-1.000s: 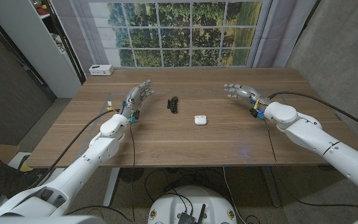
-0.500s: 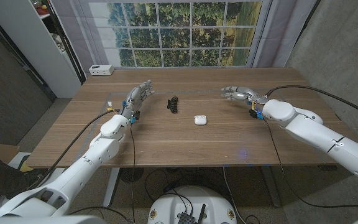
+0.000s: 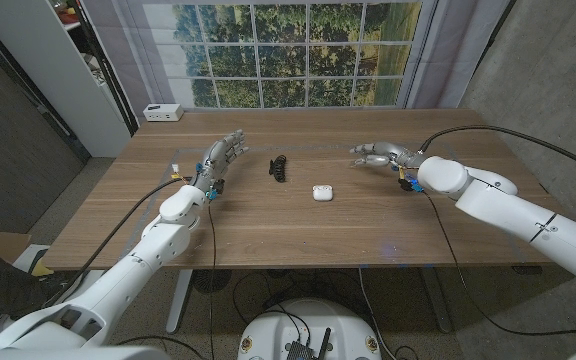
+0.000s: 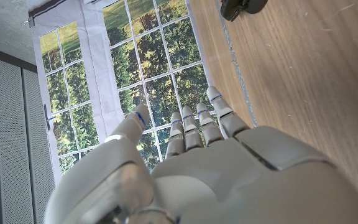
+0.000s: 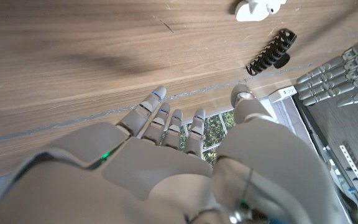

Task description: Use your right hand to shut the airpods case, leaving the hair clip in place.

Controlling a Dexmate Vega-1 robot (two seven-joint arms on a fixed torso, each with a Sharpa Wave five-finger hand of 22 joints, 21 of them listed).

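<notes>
The white airpods case (image 3: 321, 192) lies near the middle of the wooden table (image 3: 298, 230), its lid closed; it also shows in the right wrist view as the white case (image 5: 258, 8). The black hair clip (image 3: 279, 168) lies to its far left, seen too as the black clip (image 5: 270, 51) and at the left wrist picture's edge (image 4: 241, 6). My right hand (image 3: 378, 153) hovers to the right of the case and beyond it, fingers spread, holding nothing. My left hand (image 3: 220, 155) stands left of the clip, fingers apart and empty.
A small white box (image 3: 162, 112) sits at the table's far left corner by the window. Cables run along both arms. A white shelf unit (image 3: 88, 60) stands off the table's left side.
My right hand has drifted left toward the case and clip, its arm swinging inward. The left hand, case and clip have stayed put.
</notes>
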